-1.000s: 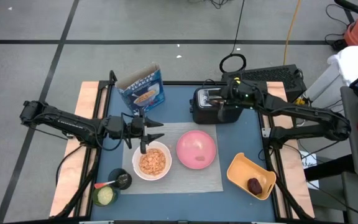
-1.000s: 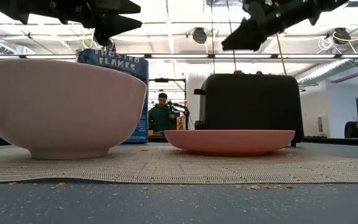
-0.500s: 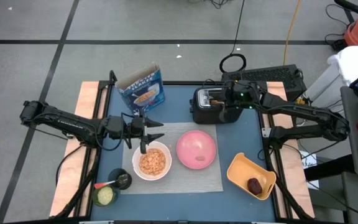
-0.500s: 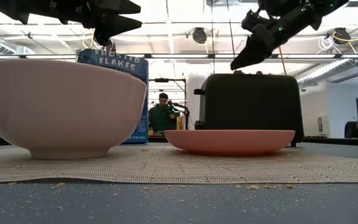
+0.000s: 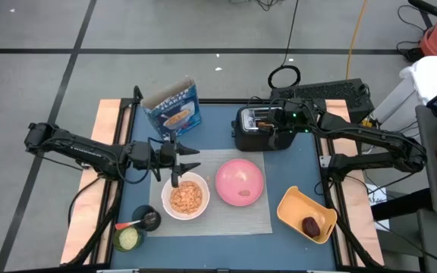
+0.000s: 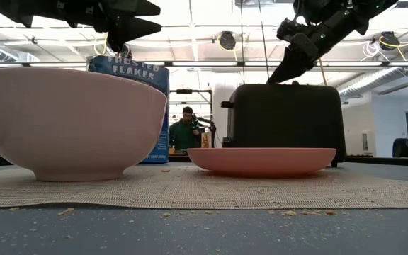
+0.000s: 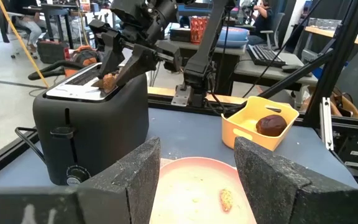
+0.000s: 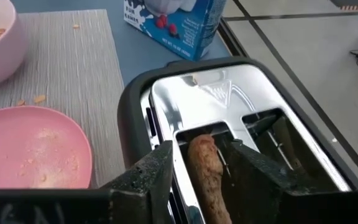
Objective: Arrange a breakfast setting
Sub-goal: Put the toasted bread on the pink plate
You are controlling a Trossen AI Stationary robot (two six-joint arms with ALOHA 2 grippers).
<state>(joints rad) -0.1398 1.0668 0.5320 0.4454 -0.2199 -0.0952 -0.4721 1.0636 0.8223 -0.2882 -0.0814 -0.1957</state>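
Right wrist view: brown toast slice point(image 8: 205, 171) stands edge-up in toaster point(image 8: 229, 118) slot.

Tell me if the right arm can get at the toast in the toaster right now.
Probably yes. The right gripper is already down over the toaster, its jaws on either side of the toast that sticks up out of the slot. Nothing sits between them. The left gripper hangs over the bowl, out of the way.

One white bowl point(image 5: 185, 196), one pink plate point(image 5: 239, 182), one toast slice point(image 8: 207, 171), one toaster point(image 5: 250, 130), one cereal box point(image 5: 174, 108).
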